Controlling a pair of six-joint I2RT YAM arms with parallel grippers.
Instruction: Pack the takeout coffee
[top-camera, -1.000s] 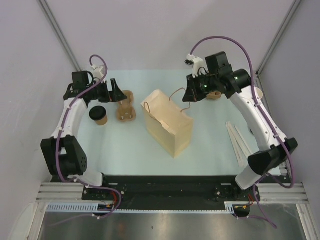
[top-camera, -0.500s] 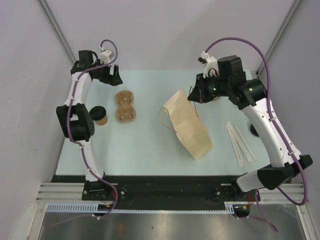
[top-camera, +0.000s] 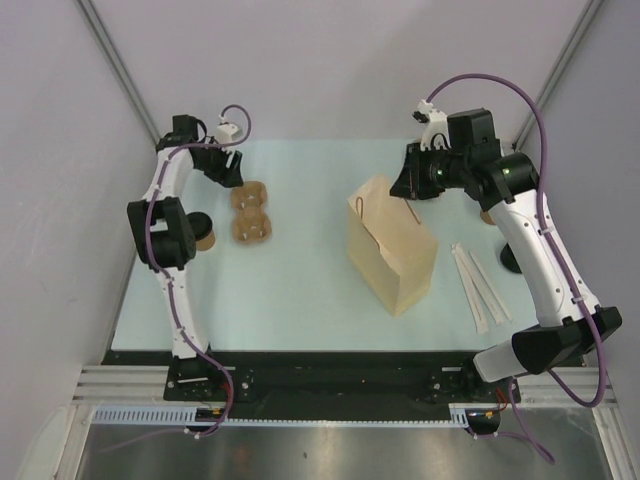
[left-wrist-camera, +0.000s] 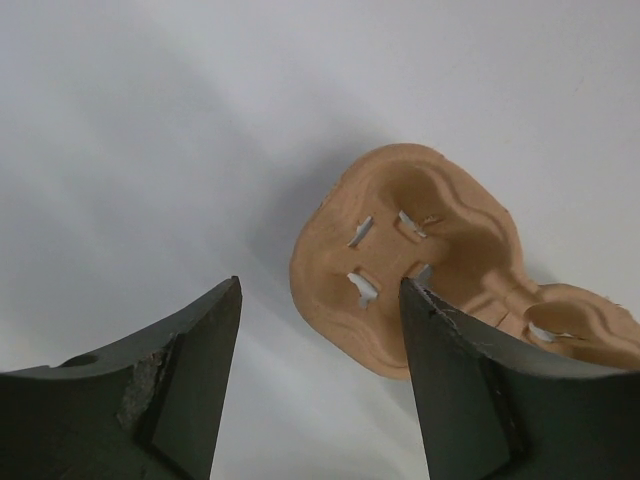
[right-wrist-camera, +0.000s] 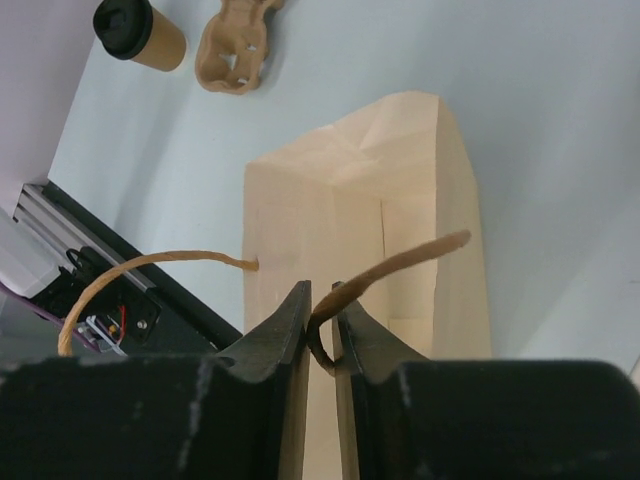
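Our right gripper (right-wrist-camera: 320, 330), pinching the twisted handle (right-wrist-camera: 400, 262), has stood the paper bag (top-camera: 395, 250) upright toward the desk's (top-camera: 300, 300) right edge, ready for the coffee cup (right-wrist-camera: 140, 30). Our left gripper (left-wrist-camera: 320, 290) hangs open above the cup carrier (left-wrist-camera: 400, 260).

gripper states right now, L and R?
Left gripper: open, empty, pointed at the cup carrier.
Right gripper: shut on the paper bag handle.
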